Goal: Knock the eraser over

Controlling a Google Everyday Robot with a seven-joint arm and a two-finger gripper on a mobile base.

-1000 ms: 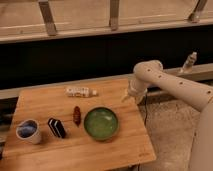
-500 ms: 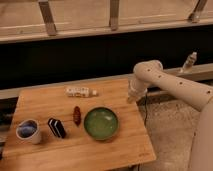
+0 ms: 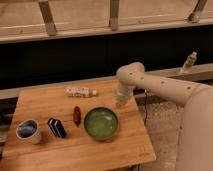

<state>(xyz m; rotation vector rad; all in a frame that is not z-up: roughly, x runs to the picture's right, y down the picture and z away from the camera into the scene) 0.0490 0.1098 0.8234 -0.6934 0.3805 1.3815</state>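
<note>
The eraser (image 3: 57, 128), a small black block with white stripes, stands on the wooden table (image 3: 75, 150) near the front left, between the mug (image 3: 28, 131) and the green bowl (image 3: 101, 123). My gripper (image 3: 120, 102) hangs from the white arm over the table's right part, just above and behind the bowl, well to the right of the eraser and apart from it.
A dark red oblong item (image 3: 77, 115) lies between the eraser and the bowl. A white bottle (image 3: 80, 92) lies on its side at the back of the table. A spray bottle (image 3: 188, 62) stands on the ledge at the far right. A dark wall runs behind the table.
The gripper has moved slightly to the left and down toward the table near the bowl. The objects on the table have not moved.
</note>
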